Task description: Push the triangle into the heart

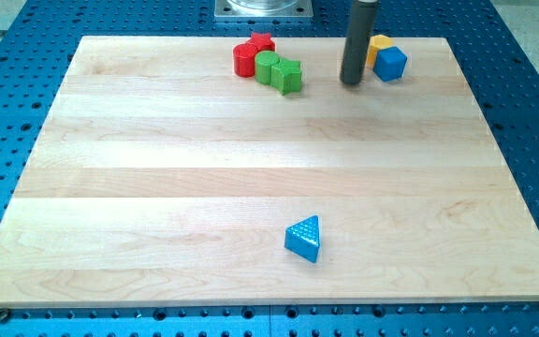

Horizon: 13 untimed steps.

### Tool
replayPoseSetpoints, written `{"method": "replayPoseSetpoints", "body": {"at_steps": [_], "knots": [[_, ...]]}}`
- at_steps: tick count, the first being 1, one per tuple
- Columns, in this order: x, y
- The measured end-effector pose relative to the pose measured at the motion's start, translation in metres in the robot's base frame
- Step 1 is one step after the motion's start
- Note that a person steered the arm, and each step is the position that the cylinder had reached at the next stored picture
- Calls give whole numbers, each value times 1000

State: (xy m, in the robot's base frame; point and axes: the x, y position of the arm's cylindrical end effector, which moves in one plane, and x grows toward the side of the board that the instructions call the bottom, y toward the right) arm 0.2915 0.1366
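The blue triangle (305, 239) lies alone near the view's bottom, a little right of the middle. A yellow block (379, 47) sits at the view's top right, partly hidden behind the blue cube (391, 64); its shape is hard to make out. My tip (351, 82) rests on the board just left of the yellow block and the blue cube, far above the triangle. The rod stands upright and touches no block.
A cluster sits at the view's top centre: a red star (262, 42), a red round block (244, 61), a green round block (268, 66) and a green star-like block (288, 77). The wooden board (157, 187) lies on a blue perforated table.
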Motion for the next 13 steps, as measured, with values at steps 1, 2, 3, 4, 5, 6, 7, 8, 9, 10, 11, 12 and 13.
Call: {"method": "replayPoseSetpoints", "body": {"at_steps": [1,2,3,4,5,6,7,8,9,10,11,12,13], "knots": [[93,-7],[227,25],[323,1],[305,-100],[244,-122],[179,-107],[129,-144],[116,-156],[77,-133],[57,-102],[40,-72],[72,-71],[74,-45]]}}
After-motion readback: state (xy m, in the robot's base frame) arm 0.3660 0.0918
